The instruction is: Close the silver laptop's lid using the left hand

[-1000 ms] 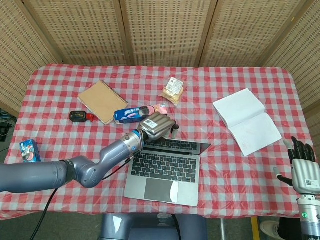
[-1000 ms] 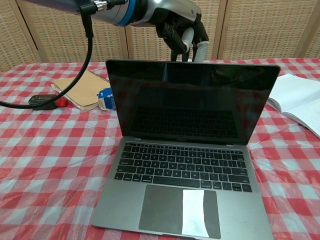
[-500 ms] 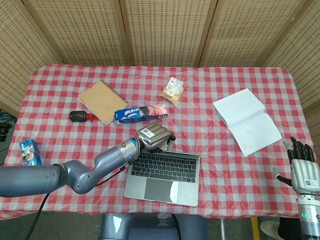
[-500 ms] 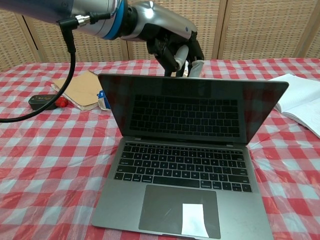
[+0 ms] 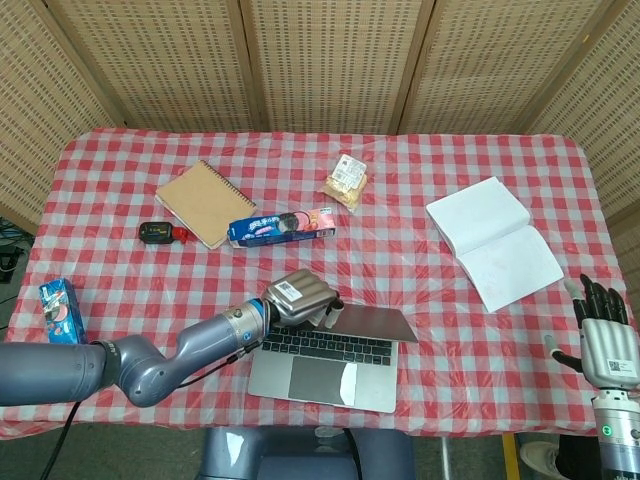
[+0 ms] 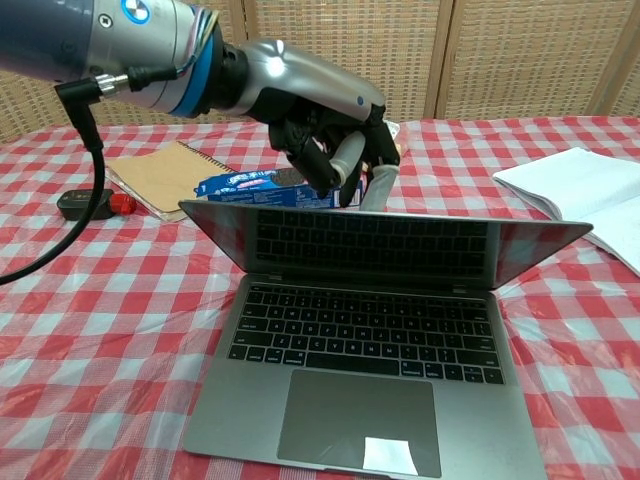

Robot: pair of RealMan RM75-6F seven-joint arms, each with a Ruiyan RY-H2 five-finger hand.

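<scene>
The silver laptop (image 5: 322, 352) stands near the table's front edge, its lid (image 5: 372, 323) tilted well forward over the keyboard, roughly half shut. In the chest view the dark screen (image 6: 385, 250) leans low toward the keys (image 6: 365, 335). My left hand (image 5: 298, 298) presses on the lid's back at its top edge, fingers curled; the chest view shows this hand (image 6: 325, 110) just behind the rim. My right hand (image 5: 605, 335) hangs past the table's front right corner, fingers apart, holding nothing.
Behind the laptop lies a blue cookie pack (image 5: 280, 226), with a brown spiral notebook (image 5: 204, 203) and a black-and-red device (image 5: 160, 233) further left. A snack bag (image 5: 346, 180) sits mid-back, an open white book (image 5: 492, 240) right, a blue carton (image 5: 58, 308) front left.
The lid has come down from nearly upright to about half shut. My left hand has moved forward and down with its top edge. The right hand stayed put.
</scene>
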